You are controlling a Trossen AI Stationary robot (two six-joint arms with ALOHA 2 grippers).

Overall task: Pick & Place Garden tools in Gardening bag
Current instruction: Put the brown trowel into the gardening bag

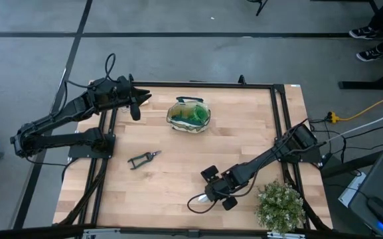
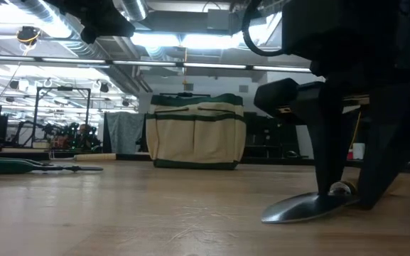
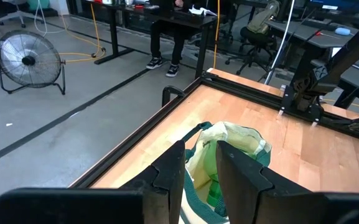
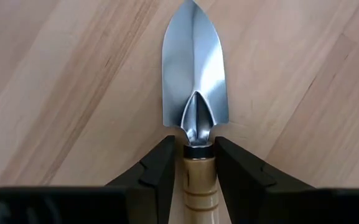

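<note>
The silver trowel (image 4: pixel 195 81) with a wooden handle lies near the table's front, right of the middle, and my right gripper (image 1: pixel 216 191) is part open around it. The black pruning shears (image 1: pixel 143 159) lie flat on the table left of the middle. The cream gardening bag (image 1: pixel 188 116) with green trim stands on its base at the far middle, with something green inside. My left gripper (image 3: pixel 201 168) hovers open and empty just left of the bag, which shows between its fingers. My right gripper has the trowel's wooden handle (image 4: pixel 198 171) between its two fingers, not yet closed on it, just behind the metal collar at the blade end. The fingers come from above, one on each side of the handle. The blade (image 2: pixel 311 206) lies on the table.
A bushy potted plant (image 1: pixel 281 206) stands at the front right corner, close to my right arm. A black frame (image 1: pixel 281 99) runs along the table's edges. Bare wood lies between the shears and the trowel.
</note>
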